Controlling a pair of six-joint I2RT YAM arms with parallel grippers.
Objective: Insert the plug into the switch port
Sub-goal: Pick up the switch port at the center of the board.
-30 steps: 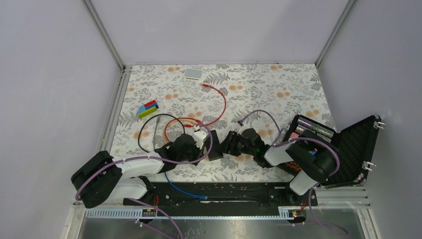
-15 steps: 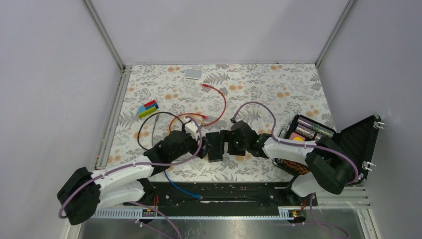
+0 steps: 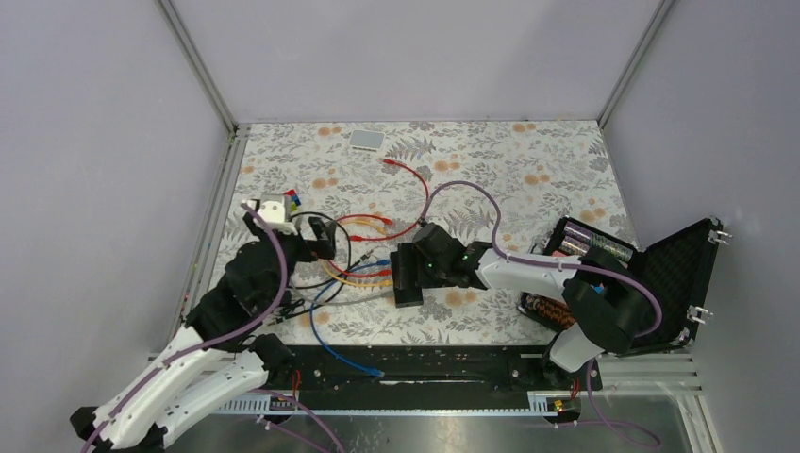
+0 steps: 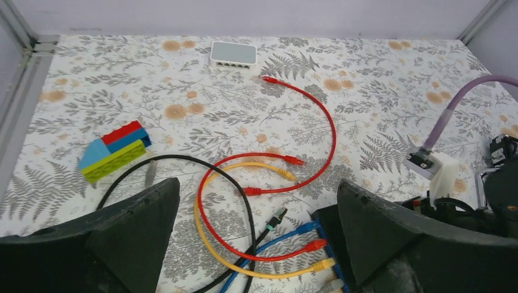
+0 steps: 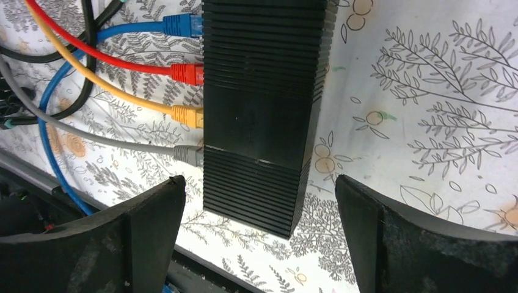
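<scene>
The black box (image 5: pixel 262 110) lies flat on the flowery counter (image 3: pixel 528 170), near the front and in the middle. The switch ports (image 4: pixel 322 243) run along its blue-edged side, which faces left. Four plugs sit in them in a row: a blue plug (image 5: pixel 182 25), a red plug (image 5: pixel 186 73), a yellow plug (image 5: pixel 186 116) and a grey plug (image 5: pixel 188 155).

The right tool (image 5: pixel 259 183) hangs over the box with its fingers spread wide, one on each side. It holds nothing.

The left tool (image 4: pixel 256 186) is off to the left of the box and does not touch it. Its fingers are wide apart too, with nothing between them.

A loose red cable (image 4: pixel 327 116) curls on the counter with both ends free. Far back sits a small white box (image 4: pixel 233 54). Some toy blocks (image 4: pixel 116 151) lie at the left.
</scene>
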